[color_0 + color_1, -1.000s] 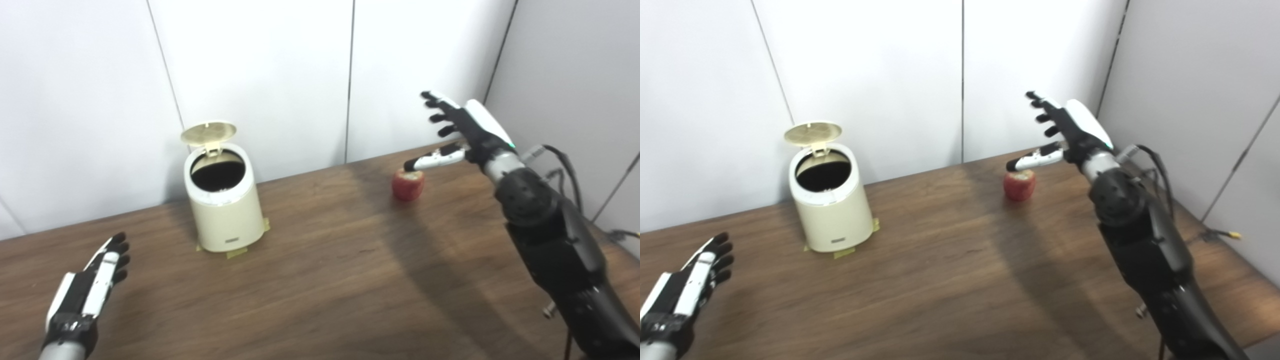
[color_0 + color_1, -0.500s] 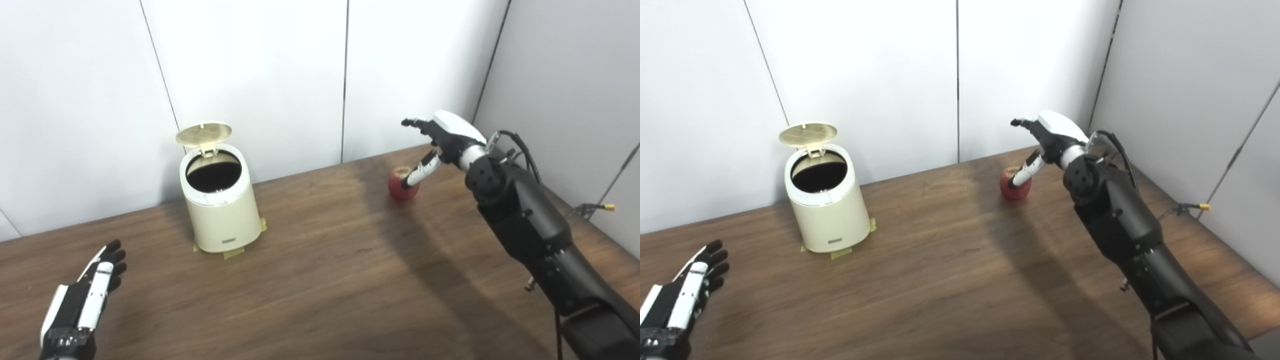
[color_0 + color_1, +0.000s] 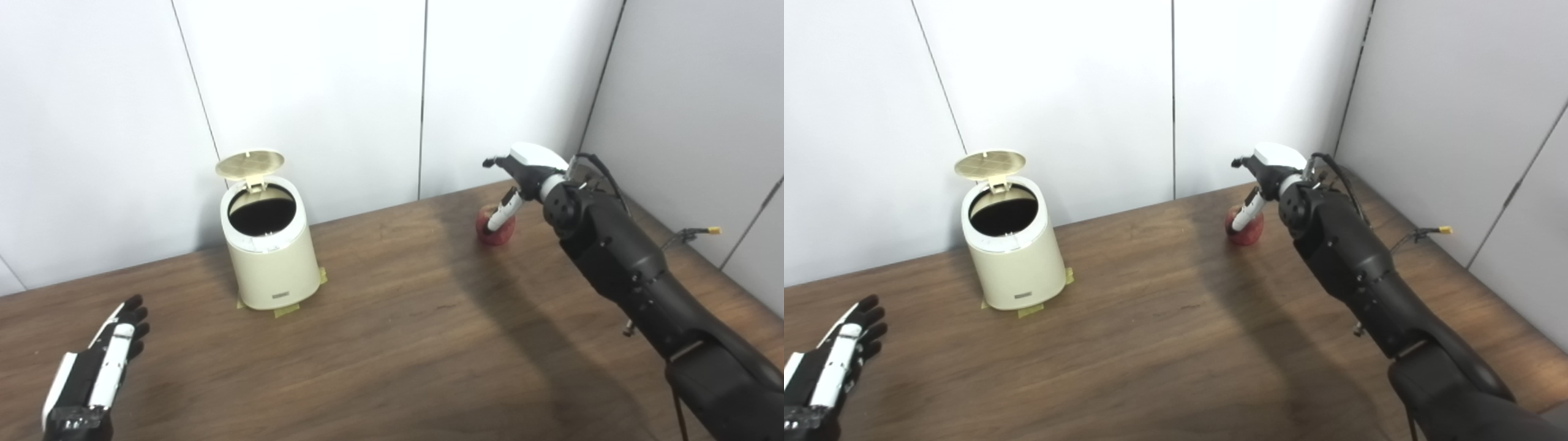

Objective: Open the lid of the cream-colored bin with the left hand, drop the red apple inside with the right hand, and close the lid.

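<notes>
Red apple (image 3: 495, 228) sits on the dark wood counter (image 3: 398, 343) toward its far right, roughly 2 o'clock from the counter's centre, near the back wall. Right hand (image 3: 520, 177) is down over it: thumb (image 3: 501, 213) lies across the apple's front face w/ its tip touching the skin, other fingers point off to the left above the apple, clear of it. Whether the thumb actually presses the fruit can't be told from here, but the hand is still open, not gripping; the apple rests on the counter, not lifted. Black right forearm runs back from the hand toward 5 o'clock, w/ a cable looping off the wrist. Cream-colored bin (image 3: 271, 257) stands well apart from the apple, at about 10 o'clock from the counter's centre, upright, w/ bits of yellowish tape (image 3: 286, 310) at its base. Its lid (image 3: 250, 164) is swung up and back on the hinge at the bin's 12 o'clock rim, leaving the dark inside in full view. Left hand (image 3: 92, 376) hangs low at 8 o'clock, near the front edge, fingers straight and spread, holding nothing, well clear of the bin. White wall panels (image 3: 306, 92) behind.
</notes>
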You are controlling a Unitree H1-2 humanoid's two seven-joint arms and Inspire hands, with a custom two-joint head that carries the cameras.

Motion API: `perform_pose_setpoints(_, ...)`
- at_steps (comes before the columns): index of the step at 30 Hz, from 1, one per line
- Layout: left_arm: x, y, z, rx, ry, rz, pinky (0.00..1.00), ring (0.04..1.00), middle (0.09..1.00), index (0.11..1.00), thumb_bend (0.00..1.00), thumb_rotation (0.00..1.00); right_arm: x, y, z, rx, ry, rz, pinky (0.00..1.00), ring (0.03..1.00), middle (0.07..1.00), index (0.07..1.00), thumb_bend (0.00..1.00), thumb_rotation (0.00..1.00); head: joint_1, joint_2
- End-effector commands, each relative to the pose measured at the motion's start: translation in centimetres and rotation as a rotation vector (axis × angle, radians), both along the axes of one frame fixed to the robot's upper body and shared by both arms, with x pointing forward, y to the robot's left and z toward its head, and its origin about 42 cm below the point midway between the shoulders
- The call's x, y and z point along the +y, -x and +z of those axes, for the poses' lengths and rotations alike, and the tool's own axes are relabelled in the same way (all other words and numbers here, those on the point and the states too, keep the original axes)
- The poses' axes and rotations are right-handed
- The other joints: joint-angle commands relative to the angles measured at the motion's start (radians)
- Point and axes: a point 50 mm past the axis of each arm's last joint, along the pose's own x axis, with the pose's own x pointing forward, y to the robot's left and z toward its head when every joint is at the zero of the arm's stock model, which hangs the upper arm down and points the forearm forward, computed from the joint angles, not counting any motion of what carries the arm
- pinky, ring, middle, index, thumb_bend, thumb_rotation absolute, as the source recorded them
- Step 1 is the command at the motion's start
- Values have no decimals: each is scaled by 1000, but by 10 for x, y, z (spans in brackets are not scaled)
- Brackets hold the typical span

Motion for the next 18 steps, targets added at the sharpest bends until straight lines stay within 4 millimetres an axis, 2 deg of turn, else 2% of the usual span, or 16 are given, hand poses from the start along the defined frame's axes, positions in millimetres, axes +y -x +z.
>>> perform_pose_setpoints(1,2,-4,25,-89,-39,1,906,919,936,949,336,942,-2,-11,34,-54,63,2,846,911,928,874,937,275,3,3)
perform_pose_setpoints(2,3,-3,26,-91,-48,1,905,919,935,950,335,942,-2,-12,32,-40,63,0,848,909,925,872,936,286,7,5)
perform_pose_setpoints(5,4,-2,27,-95,-35,-4,912,920,934,948,315,941,-5,-13,28,-23,36,-5,755,883,900,867,938,269,8,8)
perform_pose_setpoints(9,5,-1,28,-99,-16,-3,904,912,925,940,325,922,-7,-12,21,-17,12,-12,721,874,897,861,933,242,8,10)
perform_pose_setpoints(18,7,-1,30,-103,-16,-4,924,915,932,951,326,905,-15,-19,1,18,-5,-47,749,863,885,836,936,230,18,14)
